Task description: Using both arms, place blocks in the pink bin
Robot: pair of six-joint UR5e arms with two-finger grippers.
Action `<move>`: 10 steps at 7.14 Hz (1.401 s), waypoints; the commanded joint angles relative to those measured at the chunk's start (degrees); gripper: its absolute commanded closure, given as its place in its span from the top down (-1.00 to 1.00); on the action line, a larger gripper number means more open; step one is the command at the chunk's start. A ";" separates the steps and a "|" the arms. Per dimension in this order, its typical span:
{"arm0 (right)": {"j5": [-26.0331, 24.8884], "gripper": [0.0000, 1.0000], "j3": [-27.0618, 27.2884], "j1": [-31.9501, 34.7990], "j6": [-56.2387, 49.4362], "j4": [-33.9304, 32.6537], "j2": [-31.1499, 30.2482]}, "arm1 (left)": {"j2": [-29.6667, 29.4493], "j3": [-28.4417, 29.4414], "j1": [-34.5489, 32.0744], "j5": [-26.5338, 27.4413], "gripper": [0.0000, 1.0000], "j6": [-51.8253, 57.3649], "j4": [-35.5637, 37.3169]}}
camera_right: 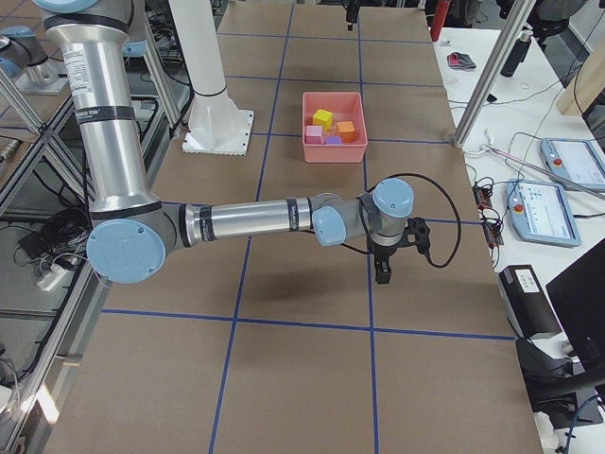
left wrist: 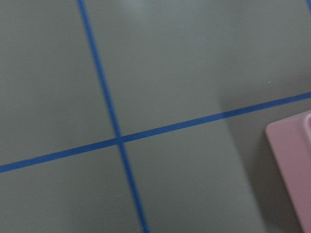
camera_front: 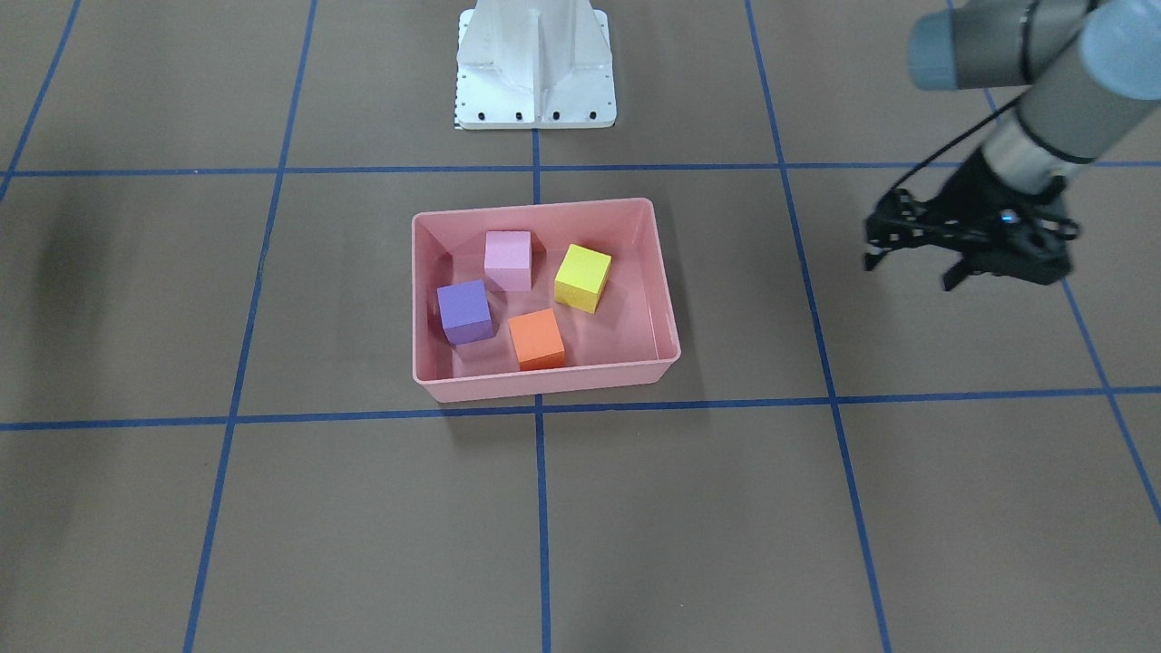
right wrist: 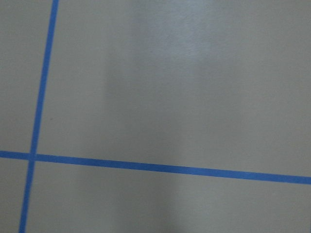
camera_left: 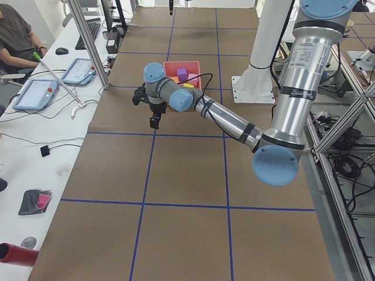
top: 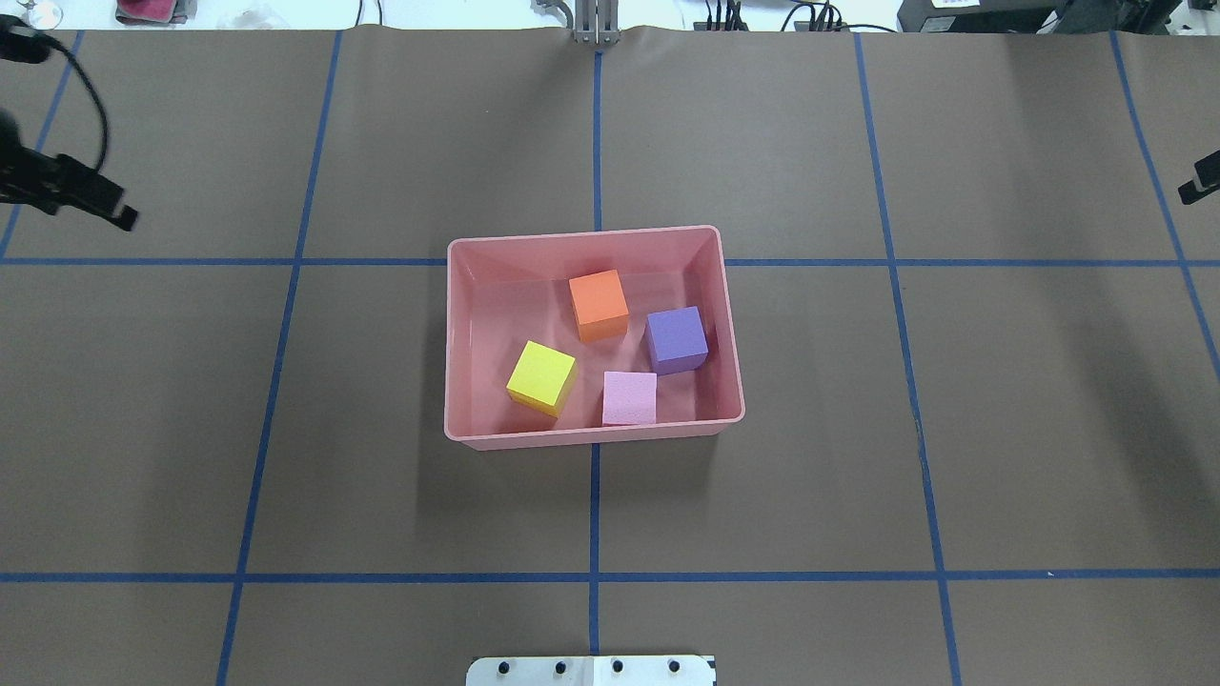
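Left jaws spread — brown table [camera_front: 363, 526], blue tape [camera_front: 542, 526].

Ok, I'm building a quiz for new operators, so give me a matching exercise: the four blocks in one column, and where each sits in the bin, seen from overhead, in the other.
Things:
1. orange block
2. purple block
3. yellow block
4. light pink block

Places in the pink bin, overhead view:
A. furthest left
B. closest to the wall on the robot's side
C. furthest from the robot
D. furthest right

Pairs: 1-C, 2-D, 3-A, 4-B
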 commanded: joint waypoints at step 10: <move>-0.05 0.98 -0.33 0.94 -1.60 -4.74 -0.22 | 2.40 14.35 -16.92 -1.47 0.98 18.70 7.81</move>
